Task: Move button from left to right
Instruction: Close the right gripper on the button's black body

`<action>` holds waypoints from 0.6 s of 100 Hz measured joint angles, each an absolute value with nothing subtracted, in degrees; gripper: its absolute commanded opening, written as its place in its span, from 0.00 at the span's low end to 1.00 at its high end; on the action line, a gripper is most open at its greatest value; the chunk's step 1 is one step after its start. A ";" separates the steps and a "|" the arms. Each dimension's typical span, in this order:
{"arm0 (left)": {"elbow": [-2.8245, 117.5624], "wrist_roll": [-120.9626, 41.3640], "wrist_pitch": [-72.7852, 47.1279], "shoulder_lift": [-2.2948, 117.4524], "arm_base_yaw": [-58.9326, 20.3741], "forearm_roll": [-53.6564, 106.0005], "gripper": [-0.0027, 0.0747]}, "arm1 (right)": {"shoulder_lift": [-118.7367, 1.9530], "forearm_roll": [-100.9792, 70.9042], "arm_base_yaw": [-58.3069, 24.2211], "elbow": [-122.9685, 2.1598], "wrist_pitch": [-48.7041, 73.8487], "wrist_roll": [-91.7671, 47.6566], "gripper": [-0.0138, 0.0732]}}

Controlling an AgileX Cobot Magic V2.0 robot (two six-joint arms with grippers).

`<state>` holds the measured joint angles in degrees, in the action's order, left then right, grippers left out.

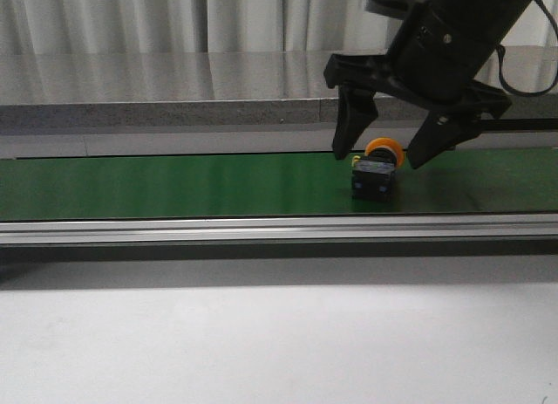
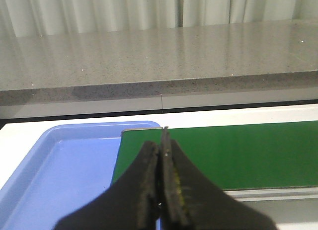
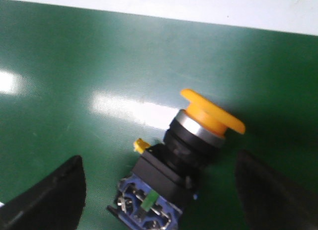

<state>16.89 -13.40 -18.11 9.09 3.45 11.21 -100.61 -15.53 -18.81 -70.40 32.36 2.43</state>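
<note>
One button [image 1: 375, 170] on green belt [image 1: 174, 184] | right gripper [image 1: 384, 151] spread around it

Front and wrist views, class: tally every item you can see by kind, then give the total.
Button: 1
Green belt: 1
Blue tray: 1
Pincers: 2, left pincer closed, right pincer open around the button
Total: 5
</note>
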 measured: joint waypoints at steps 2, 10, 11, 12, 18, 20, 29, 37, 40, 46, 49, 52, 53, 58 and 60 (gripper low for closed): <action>16.89 -13.40 -18.11 9.09 3.45 11.21 0.01 | -100.94 -15.53 -18.81 -70.40 32.36 2.43 0.85; 16.89 -13.40 -18.11 9.09 3.45 11.21 0.01 | -102.09 -15.53 -18.81 -70.40 32.36 2.43 0.77; 16.89 -13.40 -18.11 9.09 3.45 11.21 0.01 | -102.06 -15.53 -18.81 -70.40 32.36 2.43 0.74; 16.89 -13.40 -18.11 9.09 3.45 11.21 0.01 | -102.26 -15.53 -18.81 -70.40 32.36 2.43 0.74; 16.89 -13.40 -18.11 9.09 3.45 11.21 0.01 | -102.48 -15.53 -18.81 -70.40 32.36 2.43 0.63; 16.89 -13.40 -18.11 9.09 3.45 11.21 0.01 | -102.48 -15.53 -18.81 -70.40 32.36 2.43 0.60; 16.89 -13.40 -18.11 9.09 3.45 11.21 0.01 | -102.48 -15.53 -18.81 -70.40 32.36 2.43 0.46; 16.89 -13.40 -18.11 9.09 3.45 11.21 0.01 | -102.48 -15.53 -18.81 -70.40 32.36 2.43 0.41; 16.89 -13.40 -18.11 9.09 3.45 11.21 0.01 | -102.48 -15.53 -18.81 -70.40 32.36 2.43 0.41; 16.89 -13.40 -18.11 9.09 3.45 11.21 0.01 | -102.48 -15.53 -18.81 -70.40 32.36 2.43 0.41; 16.89 -13.40 -18.11 9.09 3.45 11.21 0.01 | -102.48 -15.53 -18.81 -70.40 32.36 2.43 0.41; 16.89 -13.40 -18.11 9.09 3.45 11.21 0.01 | -102.48 -15.53 -18.81 -70.40 32.60 2.43 0.41; 16.89 -13.40 -18.11 9.09 3.45 11.21 0.01 | -102.48 -15.53 -18.81 -70.53 32.61 2.43 0.41; 16.89 -13.40 -18.11 9.09 3.45 11.21 0.01 | -102.48 -15.53 -18.81 -70.78 33.36 2.43 0.41; 16.89 -13.40 -18.11 9.09 3.45 11.21 0.01 | -102.48 -15.53 -18.81 -70.89 33.77 2.43 0.41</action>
<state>16.89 -13.40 -18.11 9.09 3.45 11.21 -102.48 -15.53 -18.81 -70.89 33.77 2.43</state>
